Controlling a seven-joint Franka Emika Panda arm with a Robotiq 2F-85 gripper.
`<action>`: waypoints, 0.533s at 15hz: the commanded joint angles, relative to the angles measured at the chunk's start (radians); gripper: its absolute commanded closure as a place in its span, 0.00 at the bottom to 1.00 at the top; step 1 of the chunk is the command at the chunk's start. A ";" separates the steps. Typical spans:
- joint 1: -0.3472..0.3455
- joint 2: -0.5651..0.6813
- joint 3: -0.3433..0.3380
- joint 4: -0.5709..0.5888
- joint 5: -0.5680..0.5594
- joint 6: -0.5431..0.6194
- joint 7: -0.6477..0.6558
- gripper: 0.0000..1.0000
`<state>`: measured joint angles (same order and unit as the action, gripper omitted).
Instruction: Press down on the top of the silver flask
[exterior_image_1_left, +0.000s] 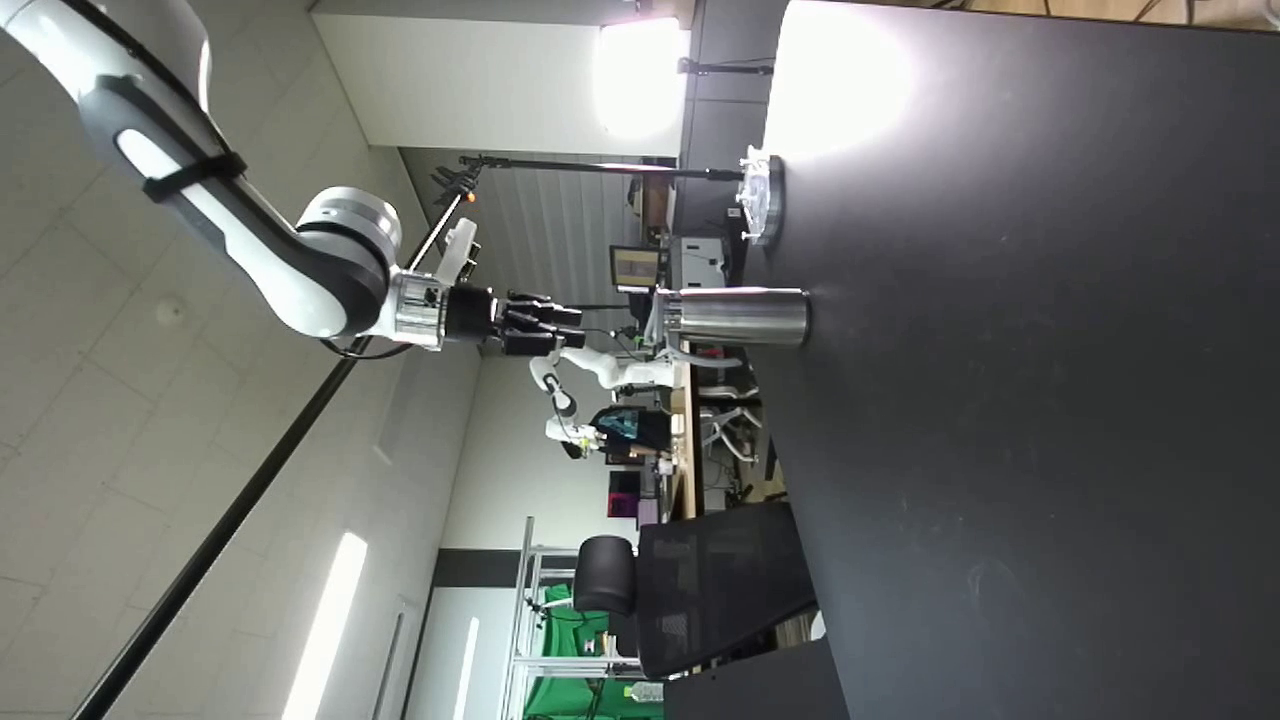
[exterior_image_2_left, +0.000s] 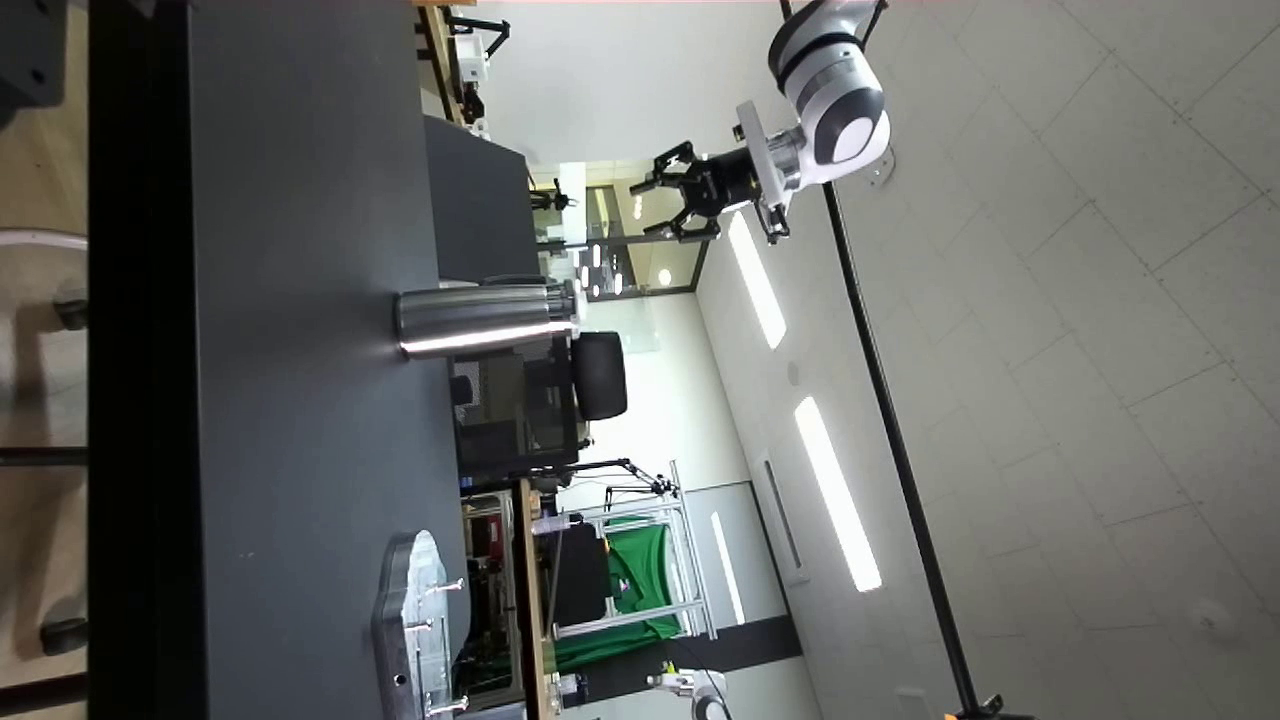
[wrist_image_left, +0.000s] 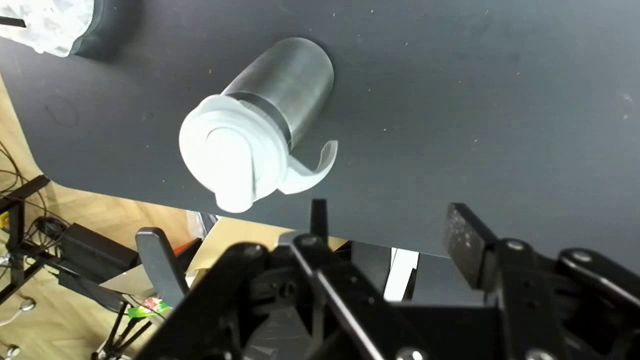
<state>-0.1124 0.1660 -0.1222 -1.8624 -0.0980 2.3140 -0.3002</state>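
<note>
The silver flask (exterior_image_1_left: 745, 317) stands upright on the dark table (exterior_image_1_left: 1000, 350), with plain metal sides. It also shows in an exterior view (exterior_image_2_left: 470, 318) and in the wrist view (wrist_image_left: 297, 75). Both exterior pictures lie turned on their side. In the wrist view a white lid (wrist_image_left: 225, 150) with a spout tops the flask, and a pale curved handle (wrist_image_left: 310, 179) sticks out from it. My gripper (exterior_image_1_left: 575, 330) is open and empty, well above the flask and apart from it. Its spread fingers show in an exterior view (exterior_image_2_left: 643, 209) and in the wrist view (wrist_image_left: 385, 215).
A flat clear-topped object with small pegs (exterior_image_1_left: 760, 195) lies on the table beside the flask; it also shows in an exterior view (exterior_image_2_left: 415, 620) and in the wrist view (wrist_image_left: 45, 25). A black chair (exterior_image_1_left: 730, 590) stands past the table. The table edge (wrist_image_left: 150, 201) runs near the flask.
</note>
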 joint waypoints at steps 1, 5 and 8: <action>-0.063 0.147 -0.009 0.246 0.067 -0.098 -0.030 0.66; -0.090 0.254 -0.002 0.384 0.067 -0.161 0.017 0.95; -0.108 0.331 0.028 0.475 0.098 -0.214 -0.049 1.00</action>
<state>-0.2043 0.4060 -0.1204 -1.5235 -0.0200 2.1738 -0.3238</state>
